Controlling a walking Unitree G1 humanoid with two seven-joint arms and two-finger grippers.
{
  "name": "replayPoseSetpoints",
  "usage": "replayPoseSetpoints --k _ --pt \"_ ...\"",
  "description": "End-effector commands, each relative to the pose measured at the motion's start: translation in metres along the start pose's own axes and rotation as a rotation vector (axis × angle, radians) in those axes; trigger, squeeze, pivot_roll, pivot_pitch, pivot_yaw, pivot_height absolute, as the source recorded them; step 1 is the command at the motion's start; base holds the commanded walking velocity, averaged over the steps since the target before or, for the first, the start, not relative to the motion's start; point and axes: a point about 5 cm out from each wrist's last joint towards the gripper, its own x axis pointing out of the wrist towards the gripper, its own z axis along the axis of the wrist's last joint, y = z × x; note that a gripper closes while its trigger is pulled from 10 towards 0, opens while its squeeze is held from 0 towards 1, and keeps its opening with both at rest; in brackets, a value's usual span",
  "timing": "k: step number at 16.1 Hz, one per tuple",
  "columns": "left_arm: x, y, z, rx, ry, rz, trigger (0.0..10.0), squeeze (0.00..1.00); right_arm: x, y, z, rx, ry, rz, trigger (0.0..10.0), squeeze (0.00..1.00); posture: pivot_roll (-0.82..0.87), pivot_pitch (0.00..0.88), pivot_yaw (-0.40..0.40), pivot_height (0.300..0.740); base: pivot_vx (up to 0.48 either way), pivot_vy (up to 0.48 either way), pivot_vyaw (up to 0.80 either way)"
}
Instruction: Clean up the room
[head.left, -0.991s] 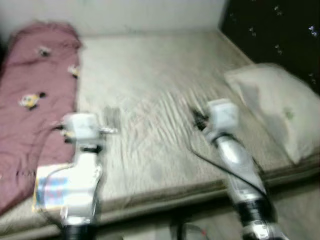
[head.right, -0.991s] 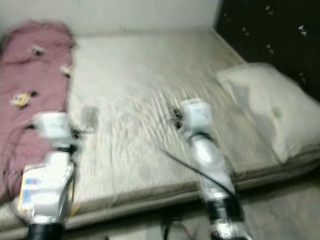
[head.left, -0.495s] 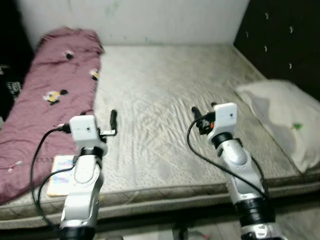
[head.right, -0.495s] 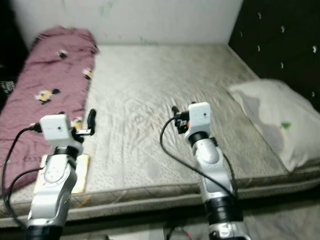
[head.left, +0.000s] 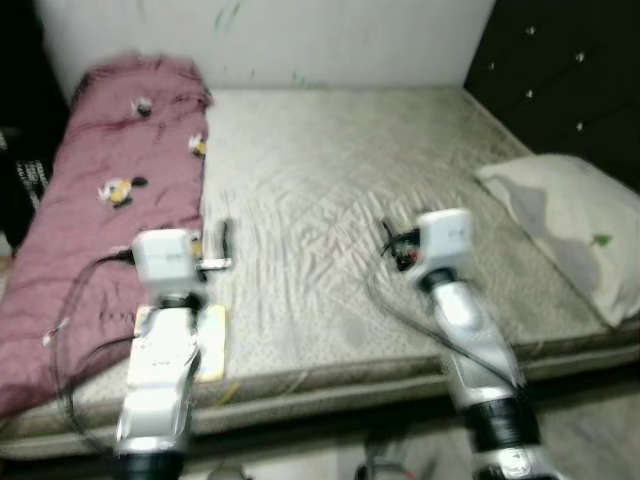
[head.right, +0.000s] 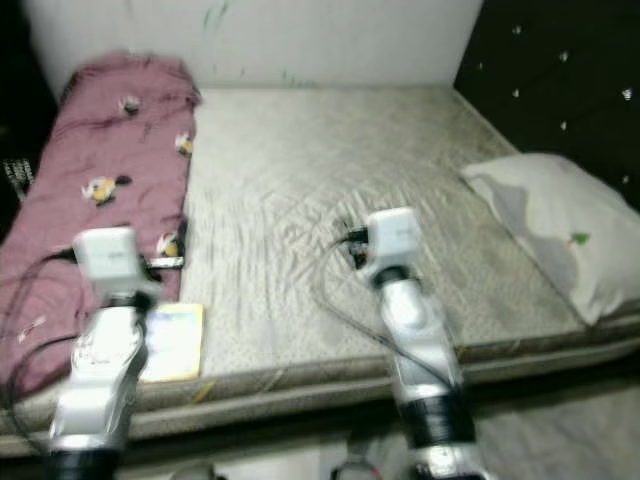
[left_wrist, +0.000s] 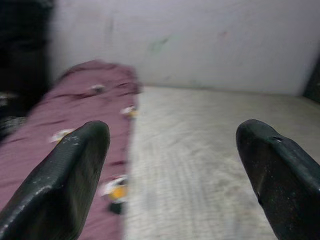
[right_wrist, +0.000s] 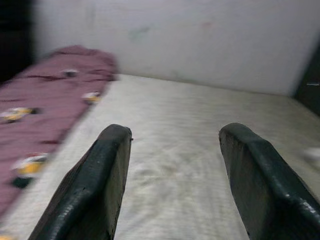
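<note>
Silver arms reach out over the near edge of the bed (head.left: 330, 330), and both are empty: the left gripper (left_wrist: 170, 165) has its fingers spread wide apart, and the right gripper (right_wrist: 172, 175) likewise, neither one holding anything. Just beside the left arm, a flat yellowish book (head.right: 175, 340) lies on the mattress near the edge, touching the maroon blanket (head.left: 110, 190) that runs in a rumpled strip along the left side (cartoon prints on it). A white pillow (head.left: 570, 225) sits askew at the right, by the dark headboard (head.left: 560, 70). By my judgement the tidying has barely begun; book, blanket and pillow all wait.
</note>
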Motion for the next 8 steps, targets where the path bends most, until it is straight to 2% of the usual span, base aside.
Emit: replayPoseSetpoints --k 1,5,8 --pt "0.001 -0.005 0.003 -0.010 -0.012 -0.011 10.0 0.00 0.000 -0.009 0.003 -0.023 -0.005 -0.016 10.0 0.00 -0.02 0.000 -0.034 0.740 0.000 0.439 0.00" --pt "0.000 -0.004 0.003 -0.027 -0.011 -0.013 10.0 0.00 -0.002 -0.009 0.003 -0.020 -0.005 -0.014 10.0 0.00 -0.03 0.000 -0.034 0.740 0.000 0.436 0.00" --pt "-0.006 0.000 0.000 -0.019 -0.002 -0.001 10.0 0.00 -0.010 -0.013 0.002 -0.006 -0.012 -0.035 10.0 0.00 -0.03 0.003 -0.032 0.740 0.000 0.431 0.00"
